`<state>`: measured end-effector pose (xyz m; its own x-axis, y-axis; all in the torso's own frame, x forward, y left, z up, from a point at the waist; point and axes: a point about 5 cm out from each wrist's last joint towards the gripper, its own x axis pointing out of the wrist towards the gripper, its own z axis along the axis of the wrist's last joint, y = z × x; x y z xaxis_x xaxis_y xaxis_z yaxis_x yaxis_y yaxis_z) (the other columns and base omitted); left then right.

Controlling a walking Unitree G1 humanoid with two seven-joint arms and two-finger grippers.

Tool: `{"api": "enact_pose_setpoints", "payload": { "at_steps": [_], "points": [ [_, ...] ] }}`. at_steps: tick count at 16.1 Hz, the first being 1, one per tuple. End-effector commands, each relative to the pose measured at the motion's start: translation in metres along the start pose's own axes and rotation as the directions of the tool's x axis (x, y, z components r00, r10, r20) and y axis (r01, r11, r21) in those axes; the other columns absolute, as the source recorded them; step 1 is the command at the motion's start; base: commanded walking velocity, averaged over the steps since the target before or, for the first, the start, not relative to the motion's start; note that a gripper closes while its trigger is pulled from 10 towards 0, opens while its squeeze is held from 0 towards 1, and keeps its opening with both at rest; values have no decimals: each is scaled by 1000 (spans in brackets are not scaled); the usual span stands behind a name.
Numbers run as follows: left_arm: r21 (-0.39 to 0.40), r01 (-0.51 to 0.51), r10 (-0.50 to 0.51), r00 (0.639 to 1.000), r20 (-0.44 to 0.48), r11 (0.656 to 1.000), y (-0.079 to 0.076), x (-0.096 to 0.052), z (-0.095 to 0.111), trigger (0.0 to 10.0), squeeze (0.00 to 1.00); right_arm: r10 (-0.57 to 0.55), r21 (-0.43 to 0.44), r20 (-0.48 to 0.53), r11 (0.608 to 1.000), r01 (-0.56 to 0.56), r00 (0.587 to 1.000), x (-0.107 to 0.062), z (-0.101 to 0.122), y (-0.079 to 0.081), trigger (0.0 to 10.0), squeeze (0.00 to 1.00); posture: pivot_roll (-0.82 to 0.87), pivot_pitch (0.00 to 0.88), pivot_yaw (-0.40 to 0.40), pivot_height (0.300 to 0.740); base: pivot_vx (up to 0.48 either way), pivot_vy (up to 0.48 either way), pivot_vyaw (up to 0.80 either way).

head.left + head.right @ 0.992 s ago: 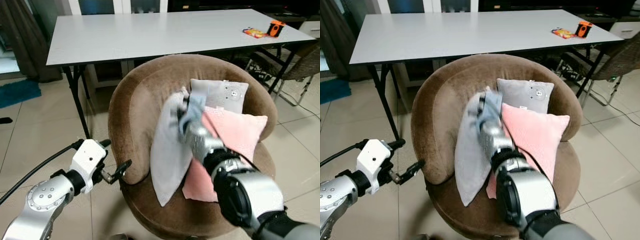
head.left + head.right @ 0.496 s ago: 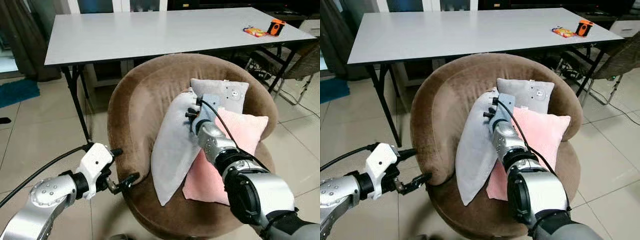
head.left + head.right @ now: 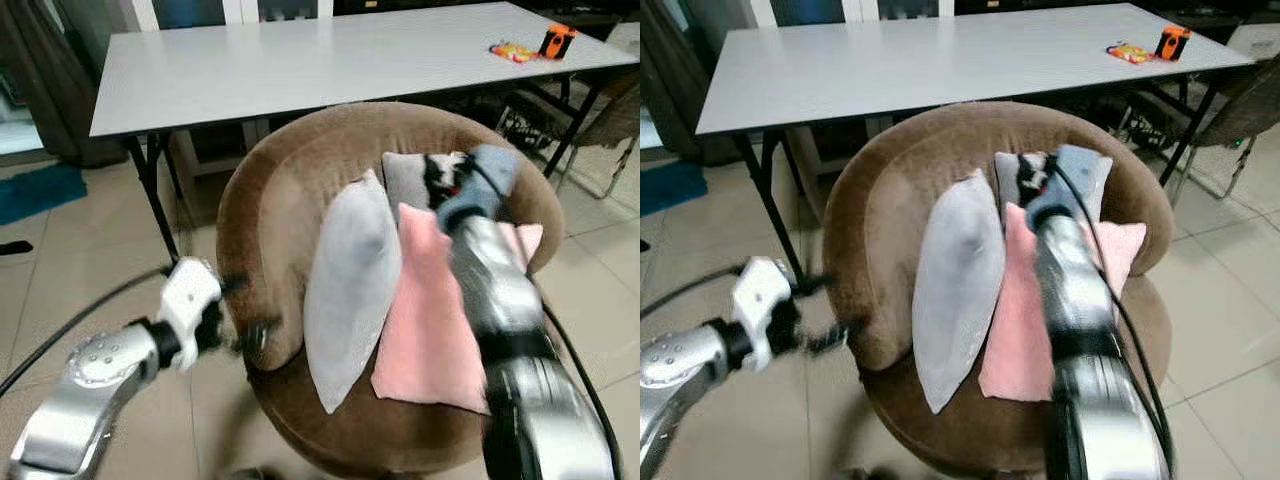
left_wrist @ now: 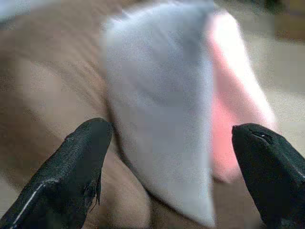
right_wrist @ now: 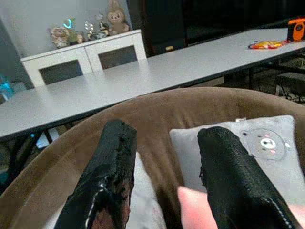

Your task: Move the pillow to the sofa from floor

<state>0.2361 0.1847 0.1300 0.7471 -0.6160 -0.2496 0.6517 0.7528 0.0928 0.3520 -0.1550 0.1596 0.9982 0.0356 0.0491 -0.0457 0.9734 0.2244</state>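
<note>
A light grey pillow leans upright in the round brown armchair, against its left inner wall. A pink pillow lies beside it and a darker grey cushion stands behind. My right gripper hovers above the cushions near the chair's back, open, with nothing between its fingers. My left gripper is low by the chair's outer left side, blurred. Its wrist view shows it open and facing the grey pillow.
A long grey table stands right behind the armchair, with black legs at its left. An orange item and a small packet sit at its far right. More dark legs stand at right; tiled floor and a teal rug lie left.
My right gripper has let go of the grey pillow and drawn back up to the right. The pillow stays leaning in the chair. The left arm has shifted slightly.
</note>
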Motion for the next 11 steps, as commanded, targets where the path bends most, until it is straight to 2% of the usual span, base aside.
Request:
{"api": "enact_pose_setpoints", "payload": {
  "at_steps": [1, 3, 4, 6, 8, 9, 11],
  "points": [
    [12, -120, 120, 992, 26, 993, 9, -3, 3, 10000, 0, 33, 0, 29, 999, -33, 999, -9, 11, 6, 10000, 0, -129, 0, 46, 740, 0, 0, 0],
    [32, -243, 241, 968, 71, 969, 12, -5, 8, 10000, 0, 30, 2, 44, 1000, -30, 999, -37, 10, 9, 10000, 0, -125, 0, 16, 740, 0, 0, 0],
    [38, -275, 272, 959, 75, 961, 13, -3, 8, 10000, 0, 36, -11, 32, 999, -36, 999, -44, 6, 9, 10000, 0, -112, 0, 16, 740, 0, 0, 0],
    [38, -351, 348, 935, 71, 936, 12, 5, 5, 10000, 0, 11, -70, -66, 997, -16, 998, -58, -22, 8, 10000, 0, -105, 0, 10, 740, 0, -471, 0],
    [14, -345, 342, 936, 87, 939, 7, 7, 8, 10000, 0, 12, -47, -95, 999, -17, 995, -59, -20, 15, 10000, 0, -96, 0, -1, 740, 0, -480, 0],
    [58, -362, 359, 931, 60, 930, 4, 10, 1, 10000, 0, 17, -70, -124, 997, -26, 992, -61, -25, 17, 10000, 0, -92, 0, -5, 740, 0, -480, 0],
    [57, -364, 361, 930, 67, 929, 2, 9, 2, 10000, 0, 11, -62, -112, 998, -18, 994, -64, -21, 17, 10000, 0, -97, 0, 0, 740, 0, -480, 0]
  ]
}}
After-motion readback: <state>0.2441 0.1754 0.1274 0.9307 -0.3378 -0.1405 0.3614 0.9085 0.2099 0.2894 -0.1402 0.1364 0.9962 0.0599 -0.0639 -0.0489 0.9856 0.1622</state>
